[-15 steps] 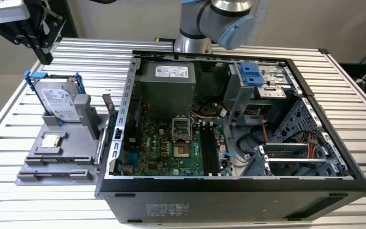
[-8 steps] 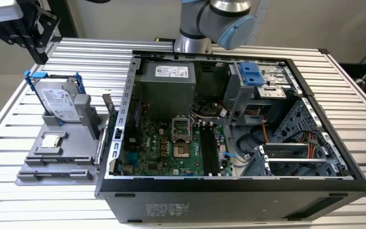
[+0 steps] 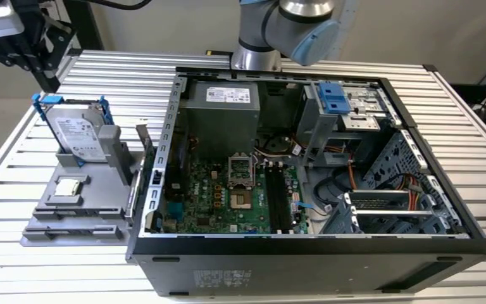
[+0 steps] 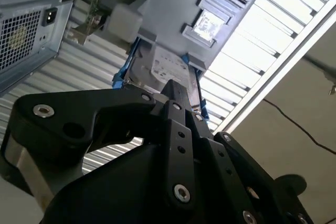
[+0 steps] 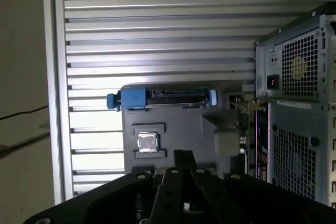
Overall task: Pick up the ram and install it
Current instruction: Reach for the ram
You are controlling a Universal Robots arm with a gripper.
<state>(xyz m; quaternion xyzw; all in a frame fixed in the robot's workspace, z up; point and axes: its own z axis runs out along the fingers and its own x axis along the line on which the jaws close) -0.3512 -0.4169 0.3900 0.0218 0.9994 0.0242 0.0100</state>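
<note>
- Exterior view: a slatted desk [image 3: 99, 69] is seen carrying an open computer case [image 3: 311, 266].
- A gray holder [image 3: 83, 218] is set just beside the case.
- The hand [image 5: 184, 156] is clenched on nothing, over the holder.
- A blue-framed hard drive [image 3: 78, 136] is stood upright in the holder.
- An expansion card is stood on edge between holder and case.

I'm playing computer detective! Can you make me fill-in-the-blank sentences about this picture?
The hard drive stands in a ___ frame. It stands to the exterior view's ___ of the computer case. The motherboard inside the case is ___. Missing words: blue, left, green.
</note>
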